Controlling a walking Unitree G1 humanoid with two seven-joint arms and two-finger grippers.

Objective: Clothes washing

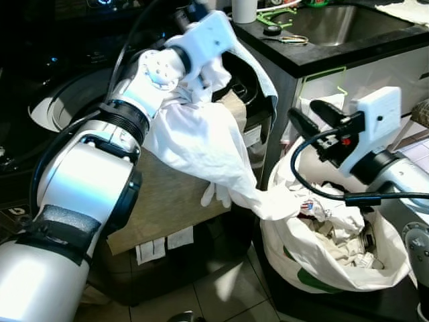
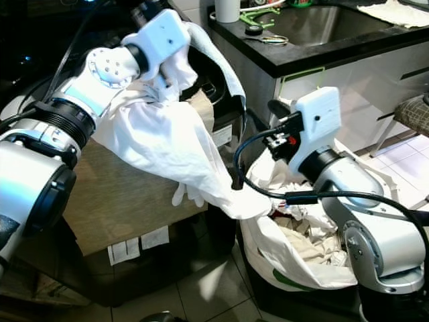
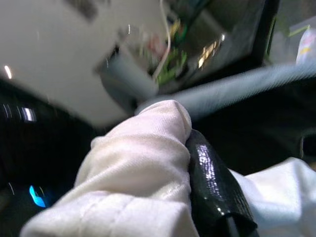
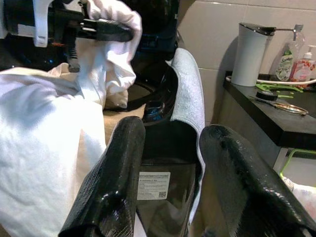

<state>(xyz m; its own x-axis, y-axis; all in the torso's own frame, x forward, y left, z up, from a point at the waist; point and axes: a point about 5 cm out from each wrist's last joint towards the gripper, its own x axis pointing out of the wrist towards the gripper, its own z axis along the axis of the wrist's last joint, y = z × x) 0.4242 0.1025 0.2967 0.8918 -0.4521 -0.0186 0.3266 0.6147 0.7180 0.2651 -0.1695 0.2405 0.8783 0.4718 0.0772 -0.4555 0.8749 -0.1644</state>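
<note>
Loading step: a white garment [image 1: 201, 144] is clamped in the left pincer [image 1: 201, 84] above the washer opening [image 4: 148, 98]. The right pincer [image 4: 170, 163], spread open and empty, is held over the laundry bag [image 1: 315, 268]. Next, the trailing end probably needs lifting clear.

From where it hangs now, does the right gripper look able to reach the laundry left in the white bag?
Probably yes. The right gripper hangs open above the white bag, whose mouth gapes wide. The white garment trails over the rim but leaves most laundry uncovered.

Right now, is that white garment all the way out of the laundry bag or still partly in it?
Partly in. The left tool holds the white garment up high, but its lower end trails down to the laundry bag rim.
</note>
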